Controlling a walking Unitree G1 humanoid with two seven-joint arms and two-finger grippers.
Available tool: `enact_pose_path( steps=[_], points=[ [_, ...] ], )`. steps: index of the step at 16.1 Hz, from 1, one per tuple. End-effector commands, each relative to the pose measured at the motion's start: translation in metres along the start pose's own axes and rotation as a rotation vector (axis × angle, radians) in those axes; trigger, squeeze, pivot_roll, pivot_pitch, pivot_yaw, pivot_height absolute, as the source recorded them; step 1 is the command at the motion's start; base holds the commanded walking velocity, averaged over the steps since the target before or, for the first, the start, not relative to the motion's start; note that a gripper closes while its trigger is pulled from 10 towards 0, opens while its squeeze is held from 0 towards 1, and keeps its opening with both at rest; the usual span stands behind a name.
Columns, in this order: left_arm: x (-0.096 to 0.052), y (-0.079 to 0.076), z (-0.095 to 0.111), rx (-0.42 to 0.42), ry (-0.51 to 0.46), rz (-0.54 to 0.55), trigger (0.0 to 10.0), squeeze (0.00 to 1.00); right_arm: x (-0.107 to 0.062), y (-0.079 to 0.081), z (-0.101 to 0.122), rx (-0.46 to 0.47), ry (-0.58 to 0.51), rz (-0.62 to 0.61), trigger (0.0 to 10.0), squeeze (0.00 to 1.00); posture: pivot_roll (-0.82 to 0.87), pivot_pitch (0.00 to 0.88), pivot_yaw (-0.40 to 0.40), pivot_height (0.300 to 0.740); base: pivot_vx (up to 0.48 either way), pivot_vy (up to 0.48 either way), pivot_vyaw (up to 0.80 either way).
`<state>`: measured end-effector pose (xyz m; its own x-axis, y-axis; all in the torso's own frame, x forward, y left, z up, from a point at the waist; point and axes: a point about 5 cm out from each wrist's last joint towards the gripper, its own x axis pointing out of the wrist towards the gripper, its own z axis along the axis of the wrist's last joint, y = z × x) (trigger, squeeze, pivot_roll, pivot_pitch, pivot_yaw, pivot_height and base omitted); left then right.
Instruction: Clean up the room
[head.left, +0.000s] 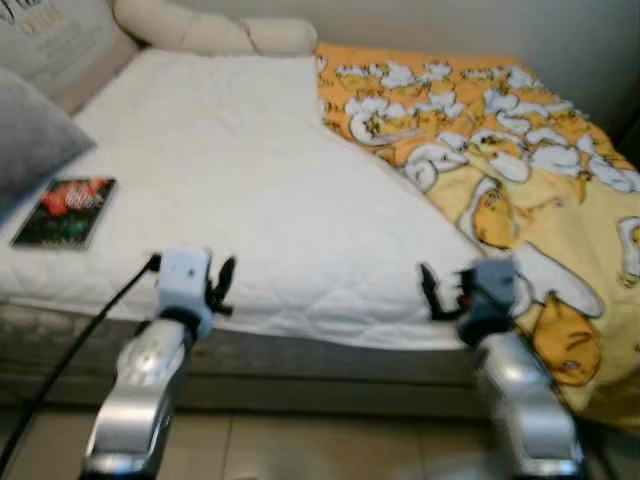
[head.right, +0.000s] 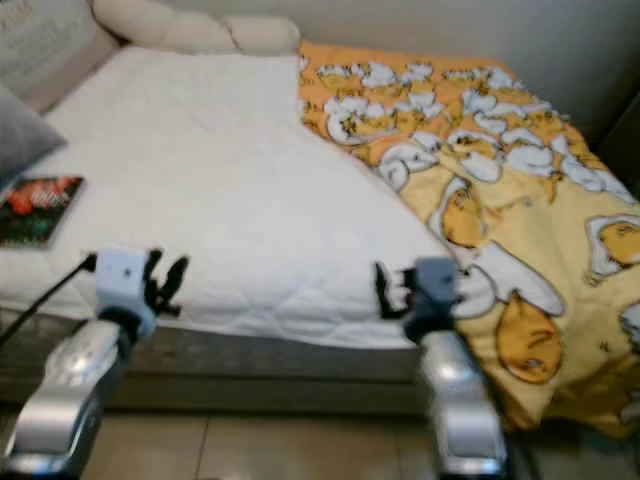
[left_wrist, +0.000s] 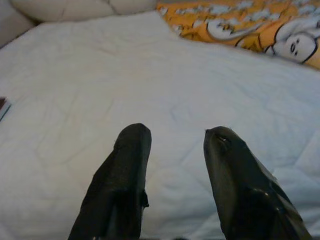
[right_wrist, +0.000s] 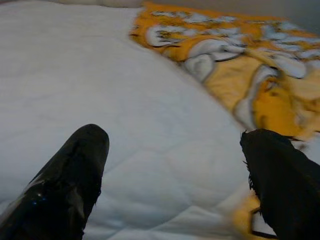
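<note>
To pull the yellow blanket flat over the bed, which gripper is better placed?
Probably the right gripper: it is open beside the yellow blanket edge. The left gripper is over bare white mattress.

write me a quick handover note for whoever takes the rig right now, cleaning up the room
Left gripper: open, holding nothing, held over the near edge of the white mattress.
Right gripper: open, holding nothing, at the near edge beside the yellow duck blanket.
Things: the blanket lies bunched over the robot's right side of the bed and hangs off the near corner. A book lies on the mattress at the left, next to a grey pillow. Cream pillows sit at the head.
Done: nothing visibly tidied yet.
Left: probably spread the blanket and put the book away.
</note>
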<state>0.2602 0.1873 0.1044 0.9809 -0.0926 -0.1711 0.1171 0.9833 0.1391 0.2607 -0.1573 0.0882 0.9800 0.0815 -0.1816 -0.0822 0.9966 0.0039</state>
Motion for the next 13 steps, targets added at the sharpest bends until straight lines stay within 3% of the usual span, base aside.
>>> enact_pose_path(
  steps=[1,3,7,8,9,13],
  points=[
    [0.0009,-0.0012,0.0034,0.003,-0.012,0.001,10.0,0.0,-0.0014,-0.0044,0.003,-0.004,-0.005,-0.011,10.0,1.0,0.03,0.0,-0.027,0.74,0.0,-0.352,0.0],
    [0.0015,-0.0019,0.0041,0.011,-0.018,0.0,10.0,0.0,-0.0029,-0.0075,-0.0001,-0.001,0.006,-0.017,10.0,1.0,0.04,0.0,-0.027,0.74,0.0,-0.352,0.0],
    [0.0025,-0.0019,0.0086,0.013,-0.037,-0.036,10.0,0.0,0.0004,-0.0068,0.0036,0.028,-0.011,-0.023,10.0,1.0,0.04,0.0,-0.022,0.74,0.0,0.0,0.0],
    [0.0024,-0.0024,0.0081,0.008,-0.033,-0.044,10.0,0.0,0.0007,-0.0048,0.0036,0.027,-0.011,-0.015,10.0,0.2,0.04,0.0,-0.022,0.74,0.0,0.0,0.0],
    [0.0029,-0.0031,0.0077,-0.008,-0.03,-0.049,10.0,0.0,0.0008,-0.0032,0.0033,0.029,-0.01,-0.007,10.0,0.0,0.04,0.0,-0.021,0.74,0.0,0.0,0.0],
    [0.0035,-0.0043,0.0079,-0.031,-0.029,-0.062,10.0,0.0,0.0009,-0.005,0.0011,0.027,0.007,-0.014,10.0,0.0,0.04,0.0,-0.021,0.74,0.0,0.0,0.0]
  ],
)
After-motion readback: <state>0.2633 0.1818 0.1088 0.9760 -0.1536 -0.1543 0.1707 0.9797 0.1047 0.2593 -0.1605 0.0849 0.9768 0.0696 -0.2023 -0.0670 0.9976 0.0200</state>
